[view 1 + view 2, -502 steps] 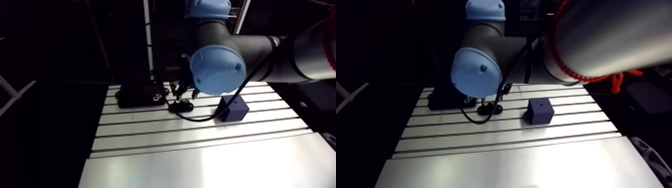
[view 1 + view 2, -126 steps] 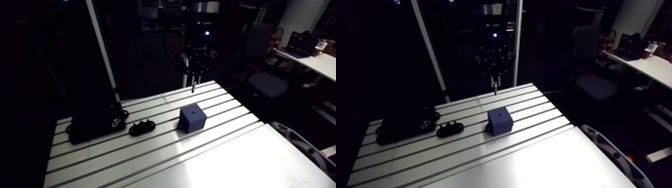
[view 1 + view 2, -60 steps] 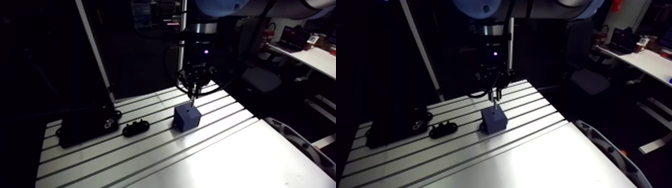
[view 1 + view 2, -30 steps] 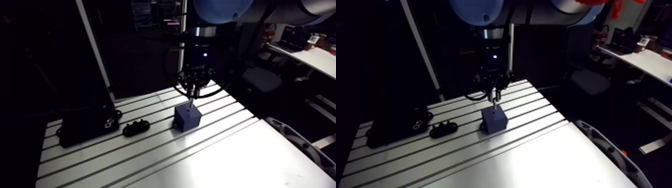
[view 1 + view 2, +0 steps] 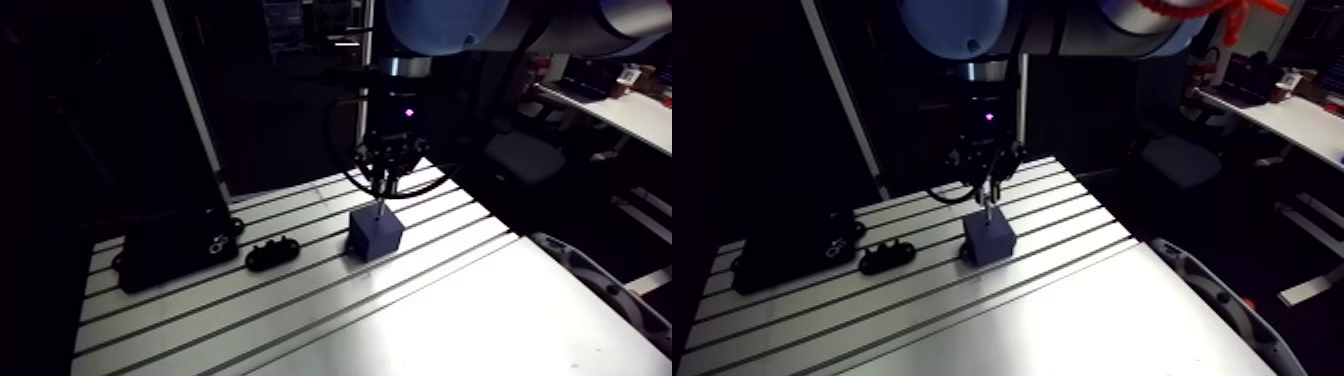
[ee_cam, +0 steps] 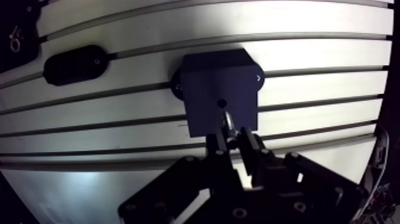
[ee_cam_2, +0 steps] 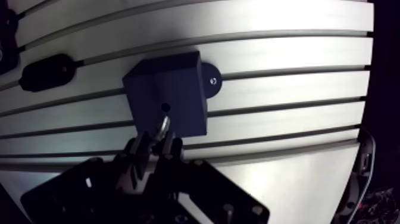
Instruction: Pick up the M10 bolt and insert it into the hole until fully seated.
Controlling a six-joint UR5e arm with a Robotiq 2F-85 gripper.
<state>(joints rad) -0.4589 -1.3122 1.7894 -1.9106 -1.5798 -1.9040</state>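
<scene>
Currently, item by item.

Gripper (image 6: 233, 138): two dark fingers (image 6: 218, 146) drawn close and pinching the M10 bolt (image 6: 228, 122) by its upper part. Only the bolt's width separates them.

M10 bolt: bright metal, upright between my fingers, shank pointing down and out ahead of them. In the wrist view its lower end lies over the top face of the blue block (image 6: 217, 77), just on my side of the hole (image 6: 222, 103). I cannot tell whether the tip touches that face. In the arm view the bolt shows as a thin pale line running from my gripper down to the block's top.

Blue block: dark-blue cube standing on the surface (image 6: 119, 128), directly under my gripper. A round black foot (image 7: 212, 81) peeks out at its base.

Hole: small, dark and round, near the middle of the block's top face. It is open to view just ahead of the bolt's tip.

Black oval fixture (image 6: 74, 64): low and rounded, lying on the surface beside the block and apart from it.

Black case (image 5: 175, 250): flat, with a pale ring mark on top. It lies beyond the oval fixture, well apart from the block.

Surface: slotted aluminium, with parallel grooves running under the block and fixture.
</scene>
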